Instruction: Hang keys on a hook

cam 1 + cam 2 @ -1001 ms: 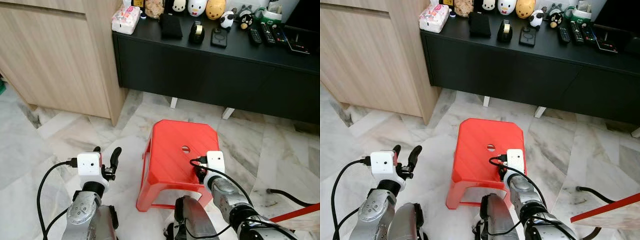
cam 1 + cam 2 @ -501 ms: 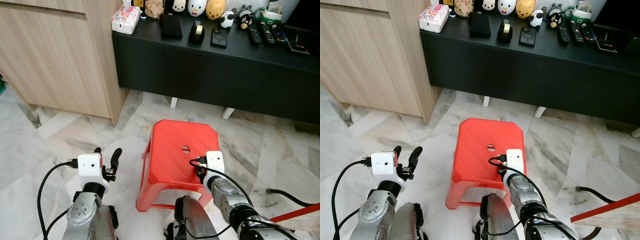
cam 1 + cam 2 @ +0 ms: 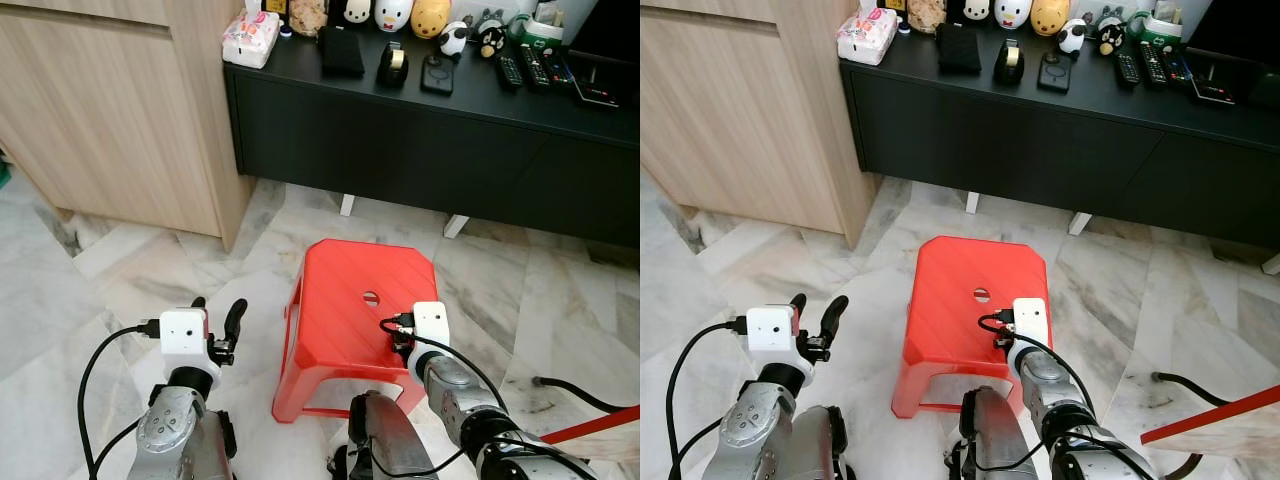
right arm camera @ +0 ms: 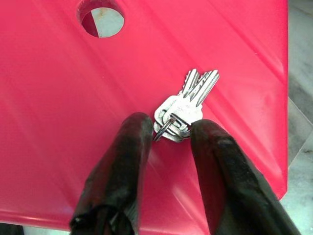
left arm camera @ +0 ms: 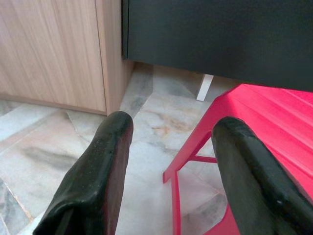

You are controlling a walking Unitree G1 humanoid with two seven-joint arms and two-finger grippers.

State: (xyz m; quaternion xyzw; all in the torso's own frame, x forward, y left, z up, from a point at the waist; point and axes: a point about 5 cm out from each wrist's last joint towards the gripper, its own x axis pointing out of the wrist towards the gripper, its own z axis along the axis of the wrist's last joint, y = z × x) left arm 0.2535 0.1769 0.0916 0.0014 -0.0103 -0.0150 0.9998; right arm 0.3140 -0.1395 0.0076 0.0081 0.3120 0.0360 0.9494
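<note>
Red plastic stool (image 3: 355,300) on a marble floor: the keys (image 4: 183,107) lie flat on its seat, near one corner, not yet lifted, and no hook can be made out, so the task looks barely begun. The right gripper (image 4: 168,142) hangs low over the seat, its two black fingers parted with the key ring between their tips, gripping nothing yet. The left gripper (image 5: 171,147) hangs idle beside the stool, fingers wide apart and empty. Picking up, carrying and hanging all remain.
</note>
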